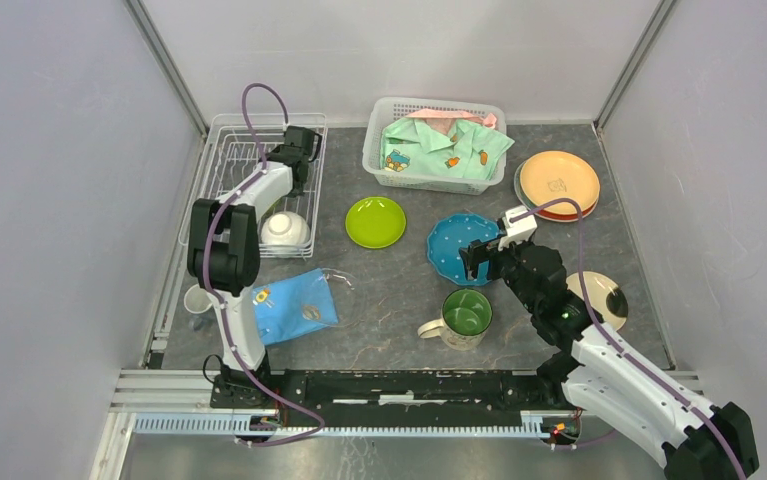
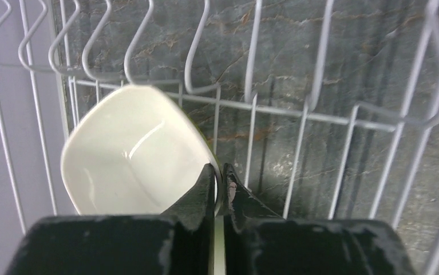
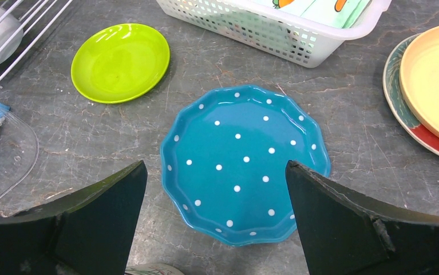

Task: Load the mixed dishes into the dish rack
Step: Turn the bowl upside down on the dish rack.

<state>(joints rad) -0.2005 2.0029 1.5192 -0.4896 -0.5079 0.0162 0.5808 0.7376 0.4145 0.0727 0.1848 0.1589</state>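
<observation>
In the left wrist view a white bowl (image 2: 131, 154) sits tilted inside the dish rack (image 2: 274, 107), and my left gripper (image 2: 219, 172) is shut on its rim. From above, that gripper (image 1: 297, 168) hangs over the far end of the rack (image 1: 217, 165), and another white bowl (image 1: 285, 230) lies upside down at the rack's near end. My right gripper (image 3: 217, 172) is open just above the blue dotted scalloped plate (image 3: 244, 162), holding nothing. A lime-green plate (image 1: 376, 221) lies left of the blue one.
A green-lined mug (image 1: 464, 316) stands in front of the blue plate. Orange and red plates (image 1: 558, 182) are stacked at the back right, and a cream plate (image 1: 604, 298) lies under the right arm. A white basket (image 1: 434, 140) of clothing, a blue cloth (image 1: 294, 305) and a small cup (image 1: 197, 299) are also here.
</observation>
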